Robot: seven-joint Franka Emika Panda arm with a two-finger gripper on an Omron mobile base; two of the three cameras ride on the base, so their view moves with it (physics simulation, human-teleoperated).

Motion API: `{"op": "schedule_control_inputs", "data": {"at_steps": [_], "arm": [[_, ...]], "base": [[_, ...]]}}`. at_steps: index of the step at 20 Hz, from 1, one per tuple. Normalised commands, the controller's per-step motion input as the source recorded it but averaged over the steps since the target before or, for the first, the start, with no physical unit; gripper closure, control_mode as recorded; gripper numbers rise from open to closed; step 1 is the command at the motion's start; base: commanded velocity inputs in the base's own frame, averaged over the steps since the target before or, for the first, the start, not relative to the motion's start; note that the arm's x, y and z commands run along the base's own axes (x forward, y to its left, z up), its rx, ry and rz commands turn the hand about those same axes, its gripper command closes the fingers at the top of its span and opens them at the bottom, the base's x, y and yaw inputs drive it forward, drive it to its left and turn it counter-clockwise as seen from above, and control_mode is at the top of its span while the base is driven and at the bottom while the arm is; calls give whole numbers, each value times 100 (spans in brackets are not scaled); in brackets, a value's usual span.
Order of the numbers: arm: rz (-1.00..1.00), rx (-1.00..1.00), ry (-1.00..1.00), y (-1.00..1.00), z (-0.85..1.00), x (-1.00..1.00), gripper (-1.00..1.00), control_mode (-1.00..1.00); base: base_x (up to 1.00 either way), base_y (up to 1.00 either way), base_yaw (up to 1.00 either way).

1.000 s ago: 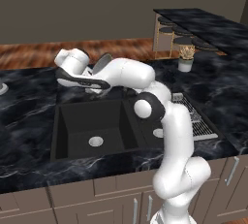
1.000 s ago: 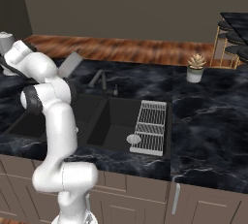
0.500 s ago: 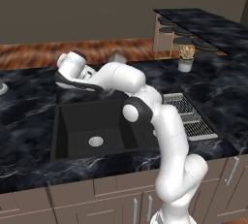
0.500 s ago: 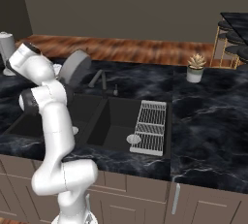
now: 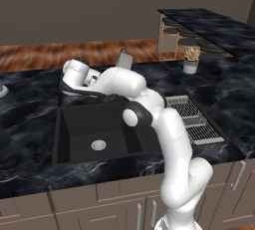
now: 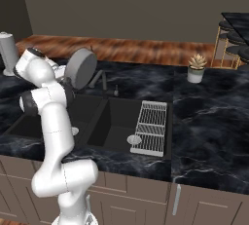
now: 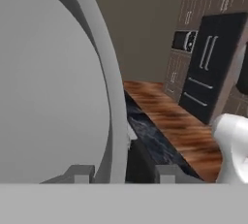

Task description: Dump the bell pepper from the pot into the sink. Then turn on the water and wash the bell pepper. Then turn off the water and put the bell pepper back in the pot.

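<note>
End effector gripping tilted pot

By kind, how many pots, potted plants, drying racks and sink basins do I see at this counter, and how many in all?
pot: 1
potted plant: 1
drying rack: 1
sink basins: 2
Total: 5

No text, label, brand, number or sign can be read in any of the views. The surfaces are plain and without marks, and the small dark appliances far away in the hand view are too blurred to show any writing.
</note>
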Motion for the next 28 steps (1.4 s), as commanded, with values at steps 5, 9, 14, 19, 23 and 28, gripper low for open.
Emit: {"op": "schedule_control_inputs", "data": {"at_steps": [5, 9, 14, 19, 23, 28], "arm": [[-5, -23, -6, 0, 16, 7, 100, -100], [-1, -27, -4, 0, 16, 0, 100, -100], [0, -27, 0, 0, 6, 1, 100, -100], [0, -25, 0, 0, 6, 0, 100, -100], [0, -27, -1, 0, 6, 0, 100, -100], [-1, -24, -2, 0, 7, 0, 100, -100]], "base": [[0, 0, 0], [0, 0, 0], [0, 0, 0], [0, 0, 0], [0, 0, 0], [0, 0, 0]]}}
